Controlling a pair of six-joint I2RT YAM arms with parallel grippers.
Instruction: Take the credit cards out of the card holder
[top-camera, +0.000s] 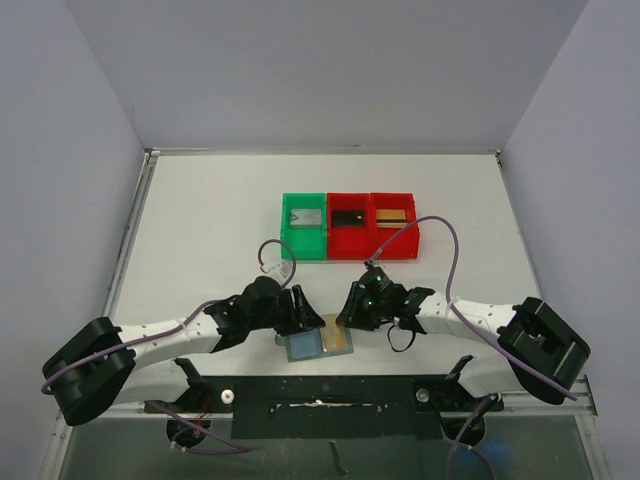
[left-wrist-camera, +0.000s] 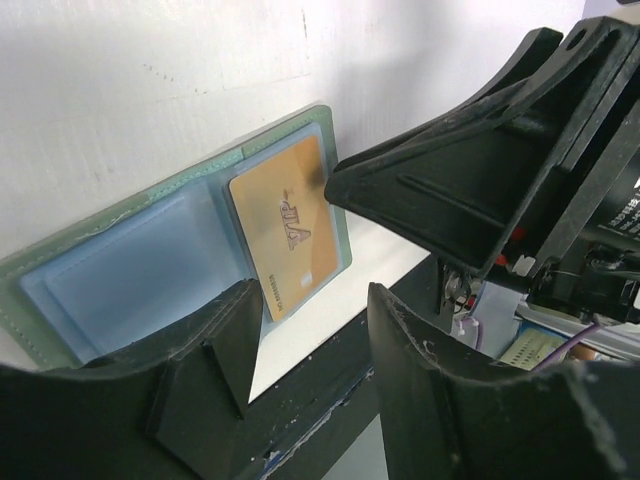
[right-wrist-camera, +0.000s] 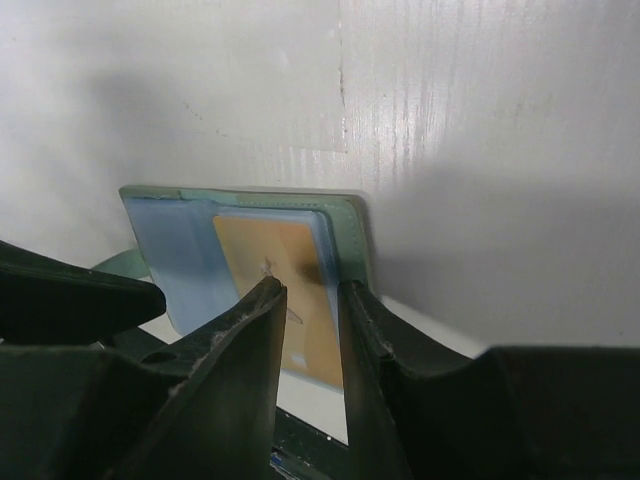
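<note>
Top view alone shows green bin (top-camera: 304, 250) and red bins (top-camera: 372, 246) farther back, and card holder (top-camera: 303, 346) open flat at the near edge of the table (top-camera: 200, 230), between both arms. Wrist views show its soft blue panels and a glossy gold credit card (left-wrist-camera: 290, 235) pocketed. left gripper (left-wrist-camera: 310, 340) jaws apart, empty. right gripper (right-wrist-camera: 312, 310) jaws narrow over the card, grip unclear.
</note>
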